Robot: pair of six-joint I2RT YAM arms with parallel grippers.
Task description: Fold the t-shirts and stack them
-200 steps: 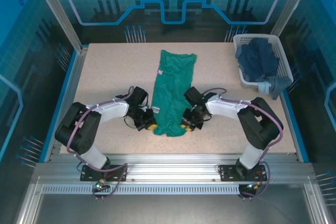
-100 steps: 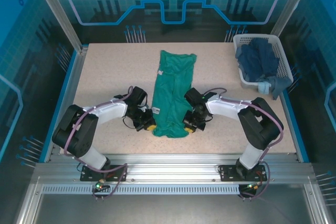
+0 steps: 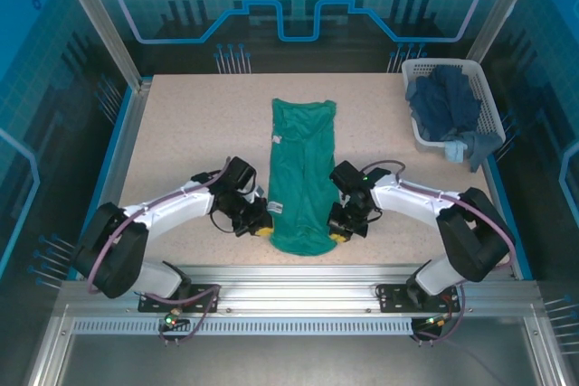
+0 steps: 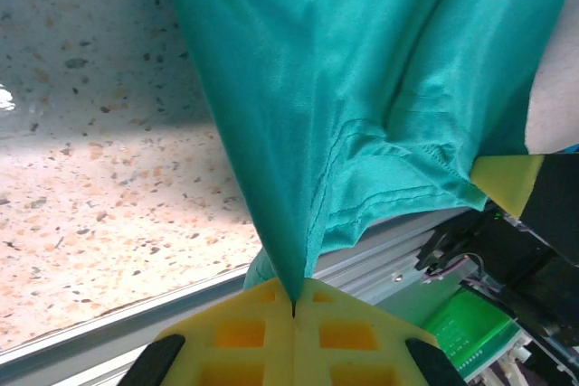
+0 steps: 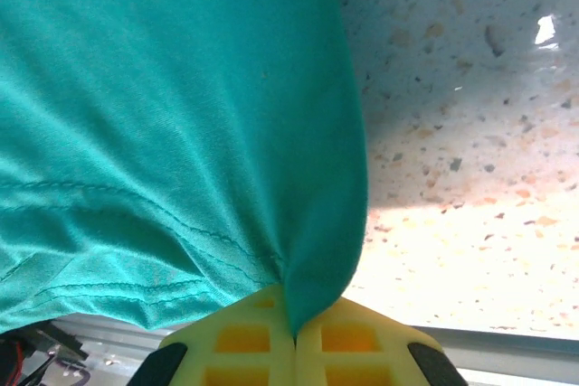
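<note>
Firmly, both jaws on teal t-shirt (image 3: 303,174) hem.

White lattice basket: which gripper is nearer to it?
Right. The right gripper pinches the teal t-shirt on its side facing the basket; the left gripper pinches the shirt's opposite side, farther off.

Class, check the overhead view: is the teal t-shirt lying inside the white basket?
No, the teal t-shirt lies stretched out on the table, while the white basket at the far right holds dark blue cloth.
</note>
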